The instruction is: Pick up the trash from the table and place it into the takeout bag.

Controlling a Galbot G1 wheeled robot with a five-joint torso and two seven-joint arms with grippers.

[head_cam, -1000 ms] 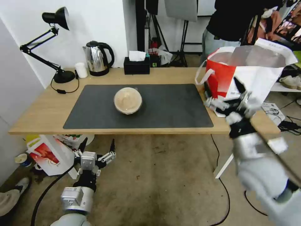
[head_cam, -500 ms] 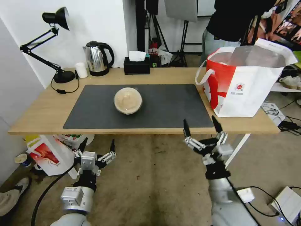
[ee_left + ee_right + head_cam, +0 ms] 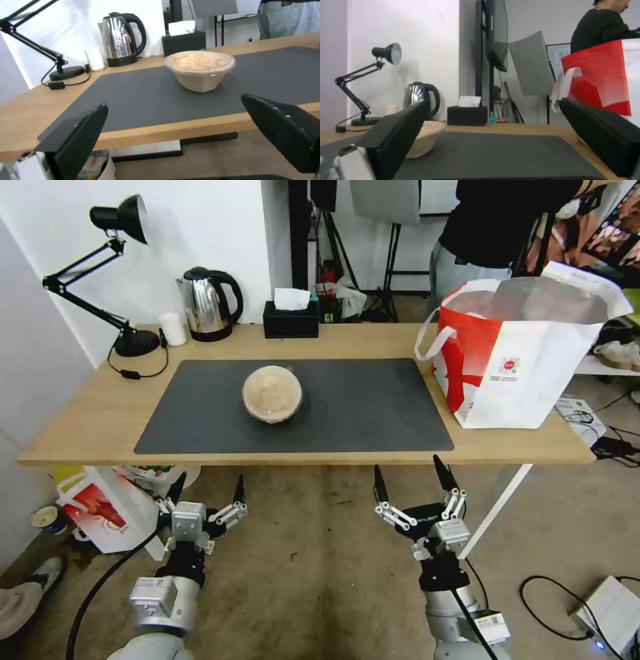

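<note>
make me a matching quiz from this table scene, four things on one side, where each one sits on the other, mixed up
Things:
1. beige container
2. takeout bag
3. kettle
4. right pincer

Places:
A. below the table's near edge, over the floor
B. on the dark grey mat
C. at the table's right end
D. at the table's back edge, between the small white cup and the tissue box

Pairs: 1-B, 2-C, 3-D, 4-A
</note>
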